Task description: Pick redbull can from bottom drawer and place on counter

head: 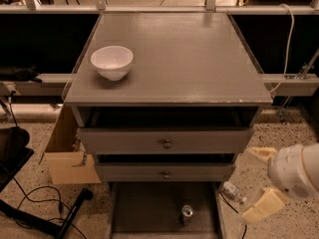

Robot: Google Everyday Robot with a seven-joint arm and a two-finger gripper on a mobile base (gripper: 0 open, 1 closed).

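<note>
Released and empty, the end effector (260, 180) hangs low right of the open bottom drawer (144, 208), apparently staged to reach the upright redbull can (187, 213) on its floor.

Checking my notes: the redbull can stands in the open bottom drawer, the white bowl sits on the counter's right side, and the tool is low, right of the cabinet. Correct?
One slip: the camera view shows the white bowl on the left side of the counter. The redbull can does stand in the bottom drawer, and the tool is low, right of the cabinet.
</note>
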